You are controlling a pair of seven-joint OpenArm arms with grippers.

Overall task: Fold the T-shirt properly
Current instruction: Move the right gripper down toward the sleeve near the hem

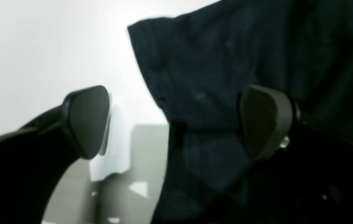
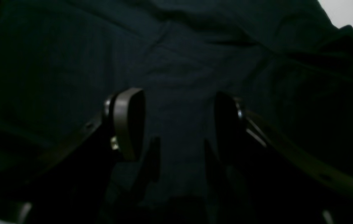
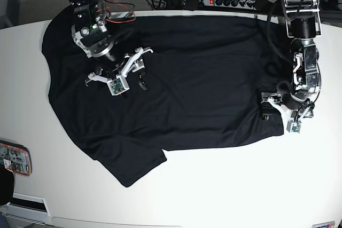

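The T-shirt lies spread flat across the white surface, one short sleeve pointing toward the near edge. The left claw sits at the shirt's edge on the base view's right, its jaws wide apart and straddling the cloth border, gripping nothing. The right claw hangs over the shirt's body on the other side, jaws parted with only fabric beneath them.

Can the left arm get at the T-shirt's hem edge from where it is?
Probably yes. The left gripper hangs open right at the T-shirt edge, one finger over cloth, the other over bare table; nothing blocks it.
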